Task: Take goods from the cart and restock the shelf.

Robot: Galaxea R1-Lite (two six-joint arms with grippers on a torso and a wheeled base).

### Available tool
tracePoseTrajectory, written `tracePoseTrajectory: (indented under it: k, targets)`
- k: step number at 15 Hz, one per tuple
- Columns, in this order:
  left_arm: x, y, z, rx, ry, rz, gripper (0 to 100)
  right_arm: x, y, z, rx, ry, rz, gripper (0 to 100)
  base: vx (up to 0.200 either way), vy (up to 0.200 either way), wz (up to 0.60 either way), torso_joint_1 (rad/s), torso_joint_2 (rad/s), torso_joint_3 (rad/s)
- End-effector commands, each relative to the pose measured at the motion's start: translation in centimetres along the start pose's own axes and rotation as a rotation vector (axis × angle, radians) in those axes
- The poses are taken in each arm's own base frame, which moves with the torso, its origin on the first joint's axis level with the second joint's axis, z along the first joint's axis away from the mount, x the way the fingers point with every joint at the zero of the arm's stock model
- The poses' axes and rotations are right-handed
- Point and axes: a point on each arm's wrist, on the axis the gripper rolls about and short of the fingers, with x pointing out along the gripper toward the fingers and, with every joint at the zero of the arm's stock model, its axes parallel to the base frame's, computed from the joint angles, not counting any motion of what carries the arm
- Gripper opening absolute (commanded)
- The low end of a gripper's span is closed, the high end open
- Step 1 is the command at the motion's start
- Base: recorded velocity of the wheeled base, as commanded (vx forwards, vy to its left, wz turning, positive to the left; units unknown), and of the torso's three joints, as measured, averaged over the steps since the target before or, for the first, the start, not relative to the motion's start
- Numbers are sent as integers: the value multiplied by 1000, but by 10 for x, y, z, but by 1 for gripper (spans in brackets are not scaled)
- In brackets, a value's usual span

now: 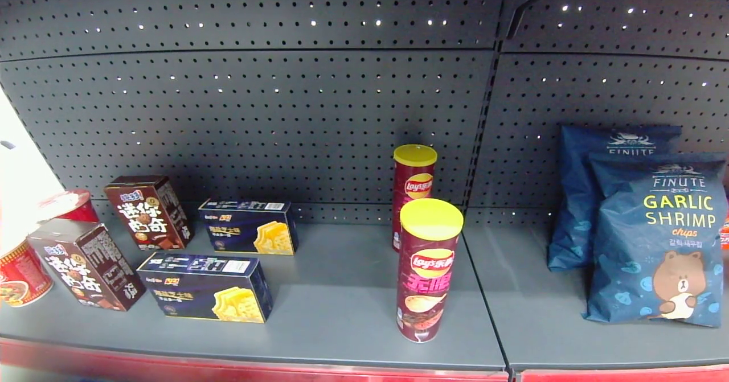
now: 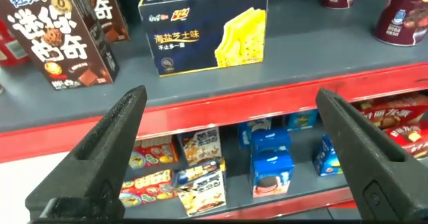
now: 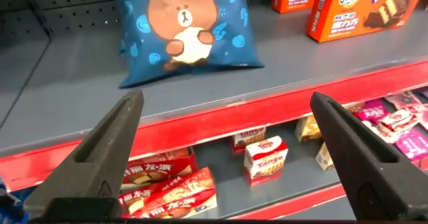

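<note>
A: Grey perforated panel (image 1: 256,114) backs the shelf (image 1: 342,291), a grey deck with a red front lip. Goods on it?

B: Two maroon chip cans (image 1: 428,268), yellow lids, upright, one behind the other beside the deck seam. To their left, two navy cracker boxes (image 1: 208,286) on their long sides and two brown cookie boxes (image 1: 88,263). To their right, two blue chip bags (image 1: 655,239) standing one before the other.

A: Anything cut off?

B: Red cups (image 1: 20,274) cropped at the left edge. Lower-tier packs (image 2: 200,164) show under the lip; some print large enough to read.

A: Open room?

B: Bare deck between boxes and cans, and between cans and bags.

A: Jaws?

B: Both spread wide, nothing held: left gripper (image 2: 231,100) before the cracker boxes, right gripper (image 3: 227,102) before the bags, each out in front of the lip.
</note>
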Motion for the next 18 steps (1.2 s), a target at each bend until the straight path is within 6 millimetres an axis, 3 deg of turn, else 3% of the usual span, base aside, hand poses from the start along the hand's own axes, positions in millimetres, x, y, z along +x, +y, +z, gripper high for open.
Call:
tracePoseTrajectory:
  k: [1, 3, 18]
  targets:
    - [0, 0, 0, -7, 2, 3, 100, 0, 0, 0, 5, 6, 0, 100, 0, 0, 0, 0, 0, 0]
    - [0, 0, 0, -71, -3, 14, 100, 0, 0, 0, -5, 6, -5, 100, 0, 0, 0, 0, 0, 0]
    - [-4, -1, -2, -8, -59, 35, 100, 0, 1, 0, -7, 8, 32, 100, 0, 0, -40, 0, 0, 0]
